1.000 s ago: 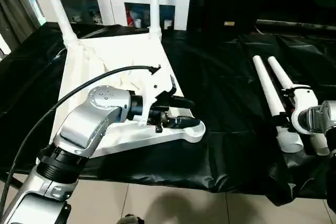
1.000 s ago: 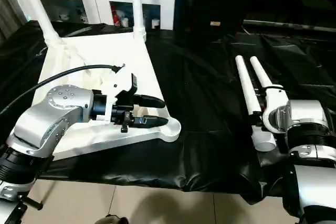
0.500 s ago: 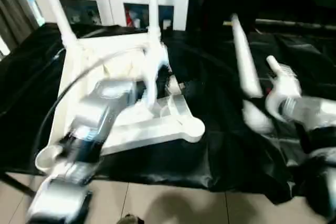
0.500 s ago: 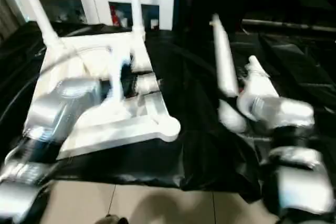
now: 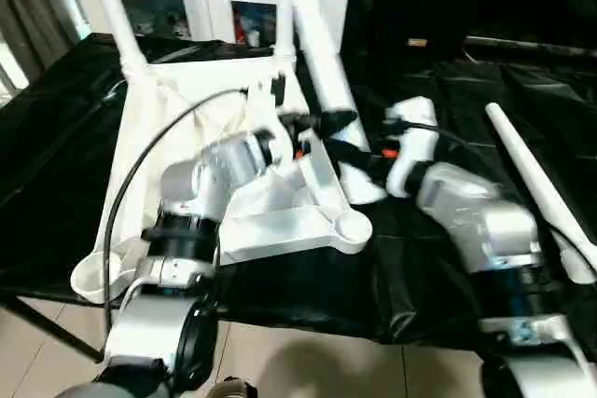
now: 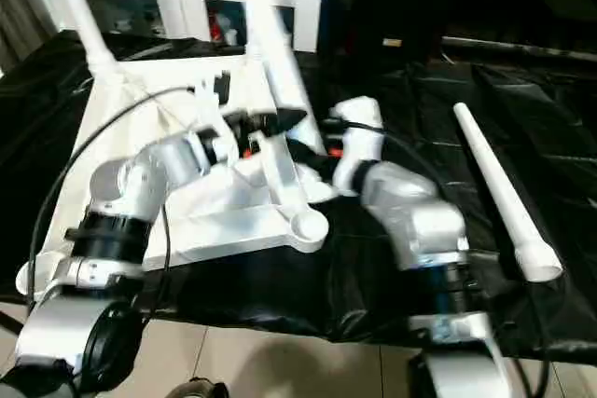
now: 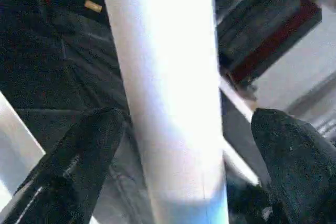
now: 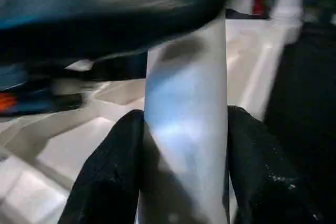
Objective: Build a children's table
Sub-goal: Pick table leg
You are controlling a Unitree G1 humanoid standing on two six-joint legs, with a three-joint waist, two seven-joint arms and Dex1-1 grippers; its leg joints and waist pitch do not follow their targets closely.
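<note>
**Work table** (image 5: 56, 137), black-draped: carries every part.

**Table top** (image 5: 135, 160): lies underside up, left of centre in the head views. No shift of the top itself noted against a second ago.

**Legs:**
- Two standing legs (image 5: 117, 11) rise upright from the far corners at the upper left and upper centre.
- The lifted leg (image 5: 317, 44) slants from top centre down to the middle of the frame, above the top's right edge. A second ago it lay at the right on the cloth beside its twin.
- The spare leg (image 5: 532, 184) now lies alone at the right.

**Grippers:**
- The right gripper (image 8: 184, 119) has swung in from the right edge; its fingers (image 8: 110, 171) are clenched on the lifted leg near its lower end.
- The left gripper (image 7: 186, 116) has left the top's near edge, risen and spread. Its fingers (image 7: 79, 161) straddle the lifted leg with a gap on each side, so it is released.

**Sockets:**
- The near right socket (image 5: 353, 227) is empty.
- The near left socket (image 5: 93, 272) is empty.
- The far two are occupied.

**Finding:** the third leg is in transit, probably to the near right socket. Seating and threading remain to be done, with the spare leg to follow.
</note>
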